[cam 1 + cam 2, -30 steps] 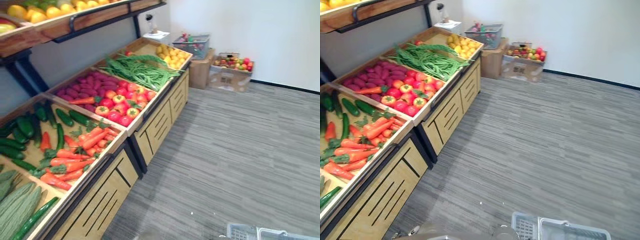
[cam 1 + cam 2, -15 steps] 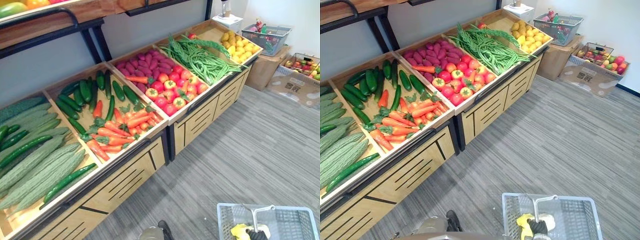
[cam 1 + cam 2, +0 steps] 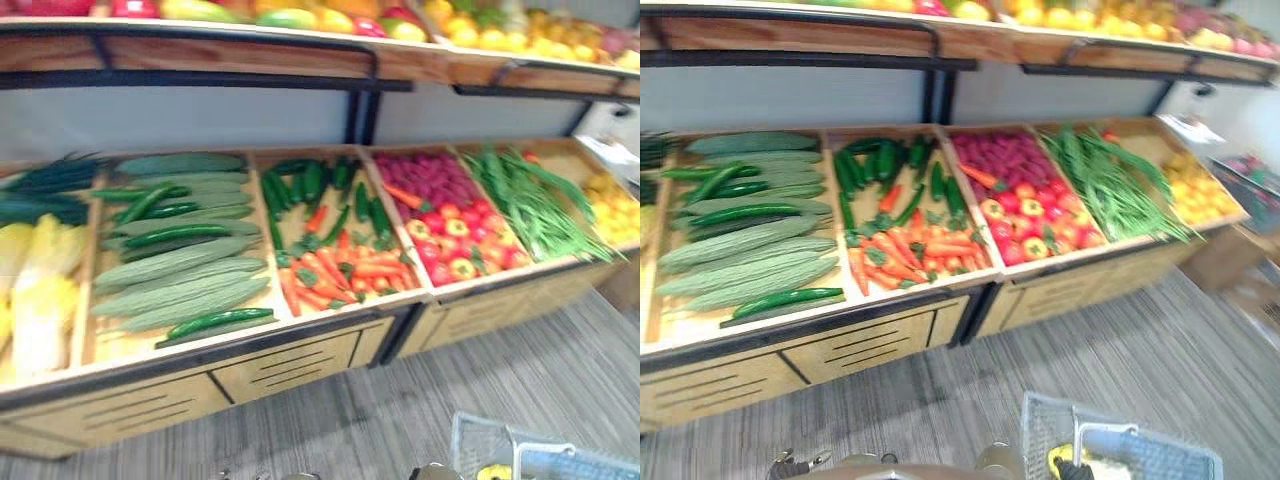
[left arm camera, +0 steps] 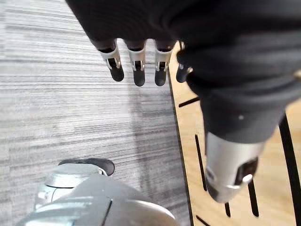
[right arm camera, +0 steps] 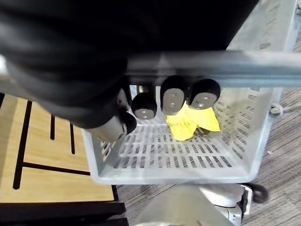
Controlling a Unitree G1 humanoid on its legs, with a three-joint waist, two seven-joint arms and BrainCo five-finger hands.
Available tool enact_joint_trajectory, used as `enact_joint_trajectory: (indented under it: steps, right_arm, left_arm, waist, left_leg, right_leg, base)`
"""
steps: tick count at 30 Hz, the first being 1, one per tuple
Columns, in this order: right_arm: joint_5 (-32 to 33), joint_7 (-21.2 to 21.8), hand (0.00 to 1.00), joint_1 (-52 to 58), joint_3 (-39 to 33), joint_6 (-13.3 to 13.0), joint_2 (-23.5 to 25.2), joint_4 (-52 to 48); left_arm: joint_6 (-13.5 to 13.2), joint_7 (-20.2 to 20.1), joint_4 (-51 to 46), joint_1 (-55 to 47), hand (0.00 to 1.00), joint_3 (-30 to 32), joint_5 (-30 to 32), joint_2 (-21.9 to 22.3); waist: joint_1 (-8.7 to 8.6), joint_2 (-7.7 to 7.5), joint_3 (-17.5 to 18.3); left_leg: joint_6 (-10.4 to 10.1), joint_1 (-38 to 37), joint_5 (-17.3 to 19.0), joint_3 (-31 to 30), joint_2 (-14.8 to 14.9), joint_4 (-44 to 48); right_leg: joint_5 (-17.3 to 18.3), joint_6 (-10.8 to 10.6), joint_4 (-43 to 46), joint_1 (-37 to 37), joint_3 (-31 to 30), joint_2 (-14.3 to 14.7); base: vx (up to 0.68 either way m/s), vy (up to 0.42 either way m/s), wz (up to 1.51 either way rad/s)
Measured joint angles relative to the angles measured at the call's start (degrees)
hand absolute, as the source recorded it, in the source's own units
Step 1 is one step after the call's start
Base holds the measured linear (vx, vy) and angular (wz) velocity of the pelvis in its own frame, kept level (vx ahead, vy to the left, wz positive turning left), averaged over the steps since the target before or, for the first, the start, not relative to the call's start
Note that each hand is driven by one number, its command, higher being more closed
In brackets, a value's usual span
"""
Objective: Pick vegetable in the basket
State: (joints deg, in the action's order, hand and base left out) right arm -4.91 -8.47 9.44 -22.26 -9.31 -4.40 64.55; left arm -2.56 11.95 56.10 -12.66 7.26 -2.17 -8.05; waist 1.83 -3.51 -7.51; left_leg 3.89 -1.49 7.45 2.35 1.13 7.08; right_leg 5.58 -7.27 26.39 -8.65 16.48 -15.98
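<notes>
Basket just beside stand (in right hand)

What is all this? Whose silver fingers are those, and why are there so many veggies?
It's a robot shaped like a person, out shopping. Two pictures come from cameras in its head. They look down at a wooden stand with green gourds, carrots, tomatoes and green beans. The other two come from cameras on its wrists. One shows the left hand hanging over the grey floor, fingers straight, holding nothing. The other shows the right hand, fingers curled round the handle of a grey basket. One yellow thing lies inside; I can't tell what it is.
</notes>
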Motion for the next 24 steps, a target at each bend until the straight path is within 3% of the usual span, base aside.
enact_joint_trajectory:
  steps: [1,4,5,7,8,9,10,12,13,17,20,24]
  right_arm:
    - [0.7,-0.4,1.0,-0.1,-0.6,0.2,0.3,0.0]
    - [1.5,-1.0,1.0,0.3,-2.1,1.6,1.4,0.0]
    - [1.6,-0.9,1.0,0.8,-2.0,1.9,2.0,-0.2]
    - [1.6,-0.9,1.0,1.7,-2.0,2.7,3.5,-0.7]
    - [1.6,-0.9,1.0,2.3,-2.0,3.5,4.2,-0.6]
    - [1.6,-0.9,1.0,2.2,-2.0,3.9,3.9,-0.6]
    - [1.5,-0.9,1.0,1.6,-2.0,4.4,2.4,-0.4]
    - [1.5,-0.8,1.0,1.4,-2.1,5.2,0.7,-0.3]
    - [1.5,-0.8,1.0,1.2,-2.1,5.7,-0.7,0.8]
    - [1.4,-0.6,1.0,0.2,-1.1,6.3,-2.5,1.6]
    - [1.4,-0.5,1.0,0.2,-0.1,6.6,-2.8,1.5]
    - [1.4,-0.8,1.0,0.6,0.3,6.7,-3.7,1.3]
  left_arm:
    - [0.0,0.0,0.4,0.0,0.0,0.4,0.0,0.1]
    - [0.2,-0.7,0.5,-0.1,0.0,2.3,-0.1,1.1]
    - [0.2,-1.1,0.5,0.0,0.0,2.8,-1.0,1.2]
    - [0.0,-1.2,0.4,-0.1,0.0,5.1,-1.5,1.3]
    - [0.0,-1.2,0.7,-0.1,0.0,7.5,-1.5,1.4]
    - [-0.3,-1.0,1.0,-0.1,0.0,9.2,-1.7,3.1]
    - [-0.7,-0.9,2.2,0.1,0.0,10.7,-2.0,5.4]
    - [-0.7,-0.8,3.7,-0.1,0.0,11.1,-2.4,6.1]
    - [-1.2,-0.6,4.4,-0.3,0.0,10.9,-3.8,6.4]
    - [-2.4,0.6,4.3,-0.6,0.0,9.1,-3.9,6.1]
    - [-2.4,1.4,4.3,-0.3,0.0,5.9,-3.9,5.0]
    - [-2.4,1.8,4.3,-0.9,0.0,4.2,-3.9,4.7]
  waist:
    - [0.11,0.34,-0.1]
    - [0.58,1.82,0.2]
    - [0.58,2.1,0.3]
    - [0.58,0.58,1.0]
    - [0.98,0.01,1.6]
    - [1.56,0.79,2.0]
    - [2.02,2.08,1.8]
    - [1.77,3.81,2.5]
    - [1.43,4.35,2.2]
    - [1.33,4.42,2.2]
    - [0.39,4.31,2.1]
    - [0.33,4.59,2.1]
  left_leg:
    - [-0.6,-0.4,0.2,-2.2,0.5,0.2]
    - [-3.0,-1.1,1.6,-6.1,2.9,1.7]
    - [-4.6,-1.2,2.8,-7.9,4.1,2.6]
    - [-7.1,-1.3,4.8,-9.6,4.8,3.7]
    - [-8.7,-1.3,7.1,-7.6,7.0,5.1]
    - [-10.8,-1.3,7.5,-3.5,11.0,6.2]
    - [-13.0,-1.9,6.6,-2.8,13.0,5.5]
    - [-14.2,-3.2,3.9,-2.4,14.3,2.2]
    - [-14.6,-5.1,0.5,-1.5,14.7,-0.7]
    - [-13.3,-4.1,-2.7,1.1,15.0,-0.7]
    - [-11.8,0.3,-2.2,8.7,15.3,3.4]
    - [-9.8,-0.1,-3.3,9.3,11.9,-0.3]
  right_leg:
    - [-0.1,0.1,-5.7,-0.1,-1.7,1.3]
    - [-2.4,0.8,-11.7,-0.1,-4.2,4.0]
    - [-4.1,1.1,-13.0,0.1,-6.0,5.1]
    - [-12.5,2.1,-13.9,1.4,-8.2,5.5]
    - [-10.4,0.2,-14.7,3.7,-7.7,6.0]
    - [-6.6,0.1,-16.6,6.0,-5.6,7.9]
    - [-4.5,0.7,-17.5,6.8,-4.2,9.7]
    - [-3.6,1.8,-17.3,7.4,-2.7,11.0]
    - [-2.6,2.4,-17.3,9.0,-1.2,11.2]
    - [-0.5,3.0,-18.3,10.0,2.2,10.9]
    - [-0.6,3.0,-18.6,10.1,6.0,9.7]
    - [-2.3,0.4,-22.8,12.7,6.4,8.1]
  base:
    - [0.24,-0.207,1.04]
    - [0.24,-0.26,0.73]
    - [0.23,-0.362,0.71]
    - [0.23,-0.489,0.71]
    - [0.23,-0.65,0.47]
    - [0.2,-0.621,0.28]
    - [0.16,-0.497,0.12]
    - [0.12,-0.287,0.37]
    - [0.11,-0.252,0.53]
    - [-0.04,-0.175,0.54]
    - [-0.07,-0.013,0.72]
    - [-0.05,0.069,0.31]
